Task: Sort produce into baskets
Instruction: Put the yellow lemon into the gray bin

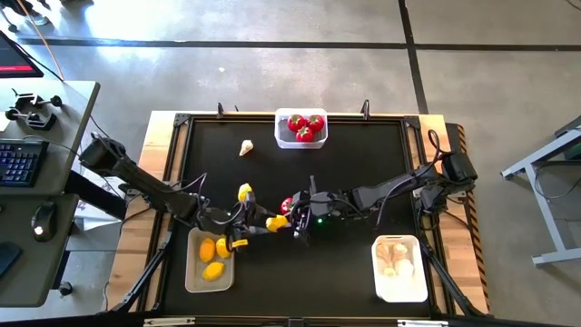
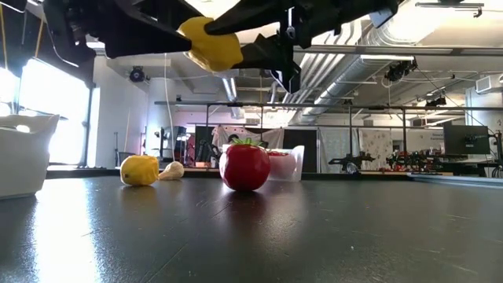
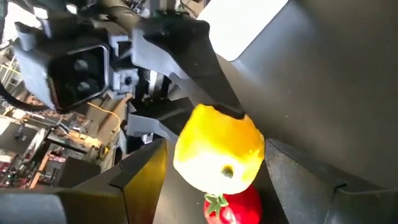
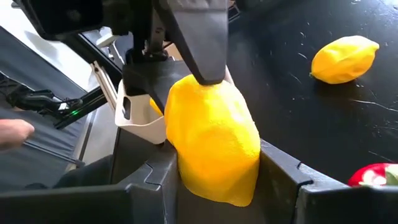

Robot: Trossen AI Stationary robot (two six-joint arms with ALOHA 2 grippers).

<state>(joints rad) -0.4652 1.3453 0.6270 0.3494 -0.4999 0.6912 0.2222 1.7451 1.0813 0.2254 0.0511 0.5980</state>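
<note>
Two robot grippers meet above the middle of a black table. The right gripper (image 4: 217, 180) clamps a yellow lemon (image 4: 211, 140) between its fingers. The left gripper (image 1: 257, 221) faces it with fingers spread wide around the same lemon, not gripping. A red tomato (image 2: 244, 167) sits on the table just below them. A second lemon (image 2: 140, 170) lies nearby.

3 tomatoes (image 1: 305, 127) in far basket (image 1: 300, 142).
</note>
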